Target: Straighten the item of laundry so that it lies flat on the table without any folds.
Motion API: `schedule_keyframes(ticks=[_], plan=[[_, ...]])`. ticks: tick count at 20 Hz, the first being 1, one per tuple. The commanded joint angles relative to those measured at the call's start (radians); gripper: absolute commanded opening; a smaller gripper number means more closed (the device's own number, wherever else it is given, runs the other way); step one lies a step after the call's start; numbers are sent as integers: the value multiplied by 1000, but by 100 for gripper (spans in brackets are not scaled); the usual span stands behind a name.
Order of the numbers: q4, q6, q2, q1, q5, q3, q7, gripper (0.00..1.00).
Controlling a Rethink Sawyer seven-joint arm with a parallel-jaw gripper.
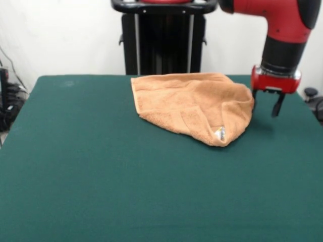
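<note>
While folded on the table (101, 191), the towel (194, 106) lies just beside the hand (266, 105)

I count 1 towel (194, 106) w/ 1 small white label (220, 133), 1 green table (126, 191), my 1 arm (280, 25), 1 claw (266, 106), 1 pedestal (164, 40).

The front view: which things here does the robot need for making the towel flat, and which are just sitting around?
For the job:
- the orange towel, lying folded over, with its small white label at the near edge
- the green table it lies on
- the gripper, open, just beside the towel's edge

Just there:
- the black pedestal behind the table
- dark gear off the table's side
</note>
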Motion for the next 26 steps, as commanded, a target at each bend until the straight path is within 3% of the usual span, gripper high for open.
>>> schedule_keyframes(ticks=[1, 7, 16, 20, 26], plan=[[-115, 241, -87, 23, 19, -60, 224, 100], [-177, 359, -103, 67, 5, -113, 272, 100], [-211, 446, -132, 65, -17, -145, 263, 100], [-139, 367, -147, 28, -29, -117, 204, 100], [-66, 233, -130, -90, -75, -47, 103, 100]])
